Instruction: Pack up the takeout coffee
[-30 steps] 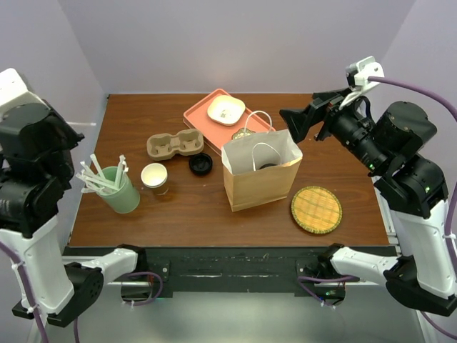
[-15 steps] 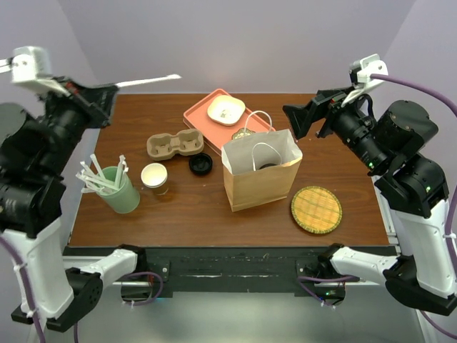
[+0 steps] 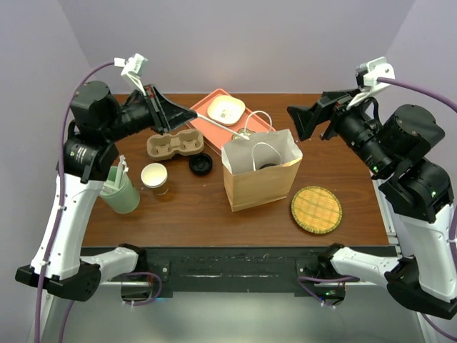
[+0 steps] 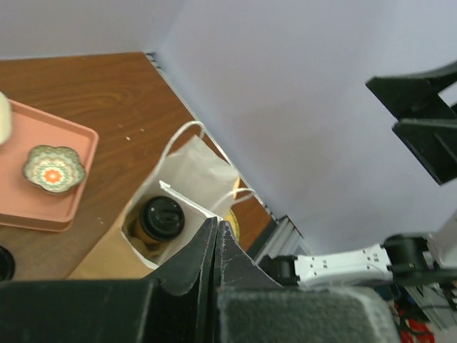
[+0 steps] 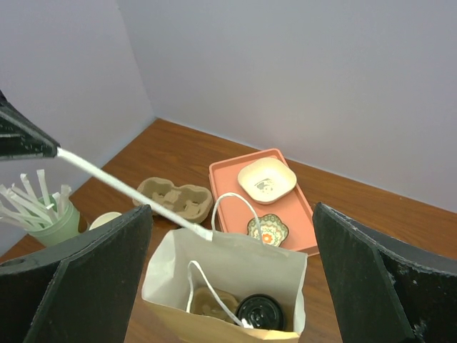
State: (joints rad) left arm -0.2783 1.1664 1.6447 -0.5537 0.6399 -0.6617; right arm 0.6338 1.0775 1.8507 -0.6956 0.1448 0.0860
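Brown paper with a round black plastic lid, the takeout coffee cup stands inside the tall brown paper bag at the centre of the frame. The left gripper, closed tightly, pinches a thin white straw that points at the bag mouth, probably to add it. The right gripper, upper right, is wide open and holds nothing.

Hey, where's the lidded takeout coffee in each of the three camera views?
Top external: takeout coffee, just a dark lid inside the paper bag, centre.
Left wrist: takeout coffee lower left, black lid down in the open bag.
Right wrist: takeout coffee bottom centre, in the bag's right side.
Shared landmark: the paper bag, in all three.
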